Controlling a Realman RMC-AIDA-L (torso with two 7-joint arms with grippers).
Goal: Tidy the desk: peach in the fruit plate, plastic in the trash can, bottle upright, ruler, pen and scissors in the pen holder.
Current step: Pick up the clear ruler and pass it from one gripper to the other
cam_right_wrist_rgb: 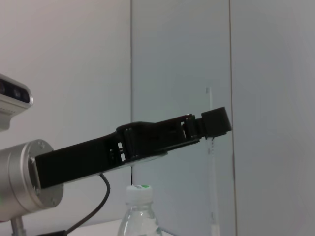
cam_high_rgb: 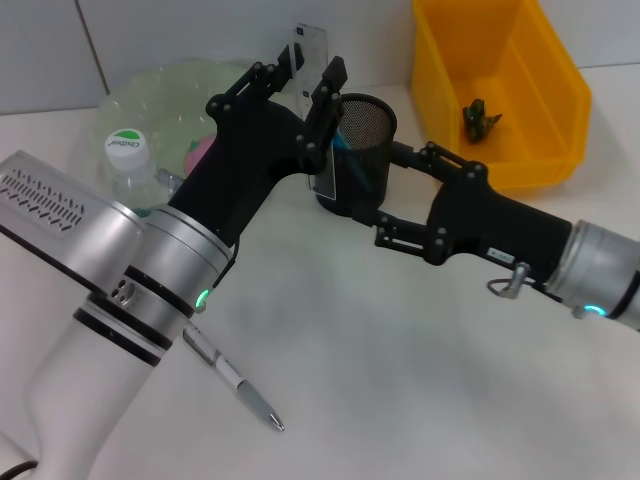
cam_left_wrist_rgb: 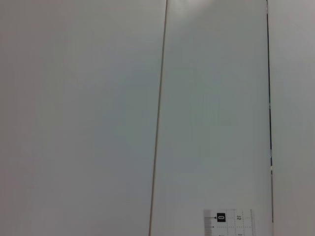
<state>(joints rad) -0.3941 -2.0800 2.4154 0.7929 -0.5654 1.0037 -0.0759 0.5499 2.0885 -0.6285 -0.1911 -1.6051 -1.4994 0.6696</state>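
Holding a clear ruler (cam_high_rgb: pixel 312 90) upright, the left hand (cam_high_rgb: pixel 300 85) hovers just over the far-left rim of the black mesh pen holder (cam_high_rgb: pixel 366 125); its fingers (cam_high_rgb: pixel 328 90) are clamped on the ruler, whose lower end hangs down just left of the holder. The left wrist view catches only the ruler's printed scale (cam_left_wrist_rgb: pixel 229 222) against the wall.

The right hand (cam_high_rgb: pixel 352 195) reaches in from the right, low against the near side of the pen holder; its fingers are apart.

Something blue shows inside the holder. A water bottle (cam_high_rgb: pixel 135 165) with a white-and-green cap stands upright at the far left, beside the pale green fruit plate (cam_high_rgb: pixel 160 95), where a pink peach (cam_high_rgb: pixel 198 150) peeks out behind the left arm. A silver pen (cam_high_rgb: pixel 235 385) lies on the white bench (cam_high_rgb: pixel 400 370) near the front. At the far right sits a yellow bin (cam_high_rgb: pixel 500 90) with a small dark object (cam_high_rgb: pixel 478 118) inside.
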